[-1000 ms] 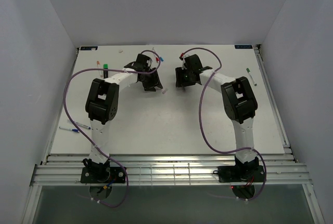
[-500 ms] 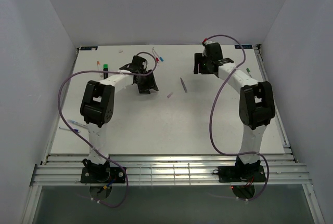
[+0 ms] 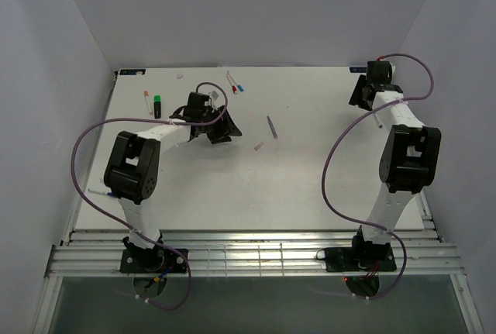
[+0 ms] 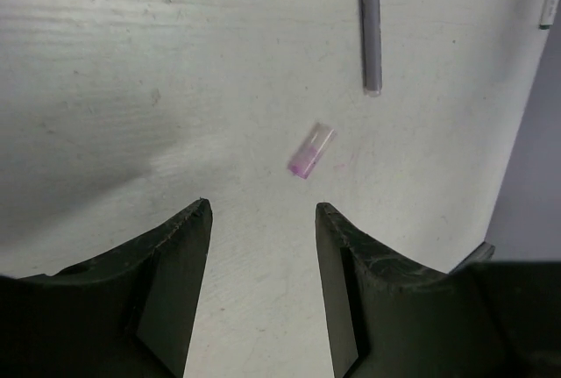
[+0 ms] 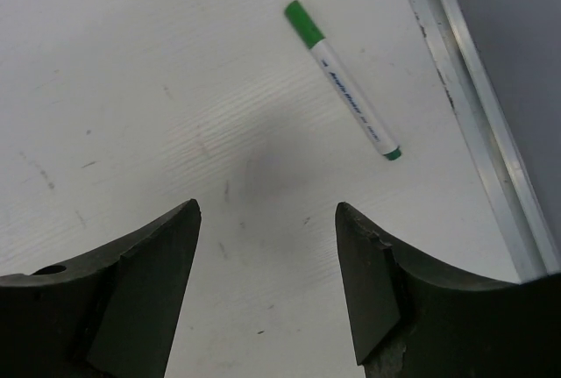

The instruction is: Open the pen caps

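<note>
Left gripper [image 4: 261, 211]: jaws apart, empty; purple cap [image 4: 309, 152] at 1 o'clock. Right gripper [image 5: 265, 211]: likewise; green-capped pen [image 5: 344, 80] at 1 o'clock.

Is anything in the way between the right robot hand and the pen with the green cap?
No. The right gripper stands open above bare table, and the green-capped pen lies alone just ahead of it, near the metal rail. Nothing visible sits between them.

White table [image 3: 310, 179], aluminium rail [image 5: 478, 124] along its right edge, grey walls [image 3: 248, 8] around.
</note>
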{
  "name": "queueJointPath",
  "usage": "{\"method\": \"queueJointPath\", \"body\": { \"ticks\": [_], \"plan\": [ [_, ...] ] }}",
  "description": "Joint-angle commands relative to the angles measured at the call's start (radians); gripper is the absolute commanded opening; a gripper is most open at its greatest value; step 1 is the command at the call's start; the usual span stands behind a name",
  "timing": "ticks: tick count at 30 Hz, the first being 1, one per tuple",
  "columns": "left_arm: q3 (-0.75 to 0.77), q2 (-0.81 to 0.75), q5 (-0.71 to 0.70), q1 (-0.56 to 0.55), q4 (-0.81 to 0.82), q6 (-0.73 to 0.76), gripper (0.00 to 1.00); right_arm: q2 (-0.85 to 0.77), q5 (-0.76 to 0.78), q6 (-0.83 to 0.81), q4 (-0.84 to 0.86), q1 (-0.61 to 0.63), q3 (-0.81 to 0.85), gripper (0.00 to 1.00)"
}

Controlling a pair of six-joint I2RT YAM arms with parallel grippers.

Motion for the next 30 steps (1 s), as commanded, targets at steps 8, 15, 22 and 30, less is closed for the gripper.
{"method": "queueJointPath", "body": {
  "ticks": [8, 15, 22, 30],
  "plan": [
    [-0.153, -0.132, 0.157, -0.005, 0.329, -0.114, 0.63, 0.166, 0.009, -0.095, -0.039, -0.089, 0.192, 0.8],
    [-0.181, -0.158, 0.16, -0.005, 0.346, -0.112, 0.63, 0.268, -0.078, -0.166, -0.033, -0.134, 0.266, 0.8],
    [-0.184, -0.147, 0.173, -0.007, 0.36, -0.117, 0.63, 0.33, -0.152, -0.192, -0.041, -0.184, 0.292, 0.77],
    [-0.193, -0.164, 0.169, -0.007, 0.365, -0.121, 0.63, 0.357, -0.259, -0.197, -0.068, -0.204, 0.242, 0.64]
  ]
}}
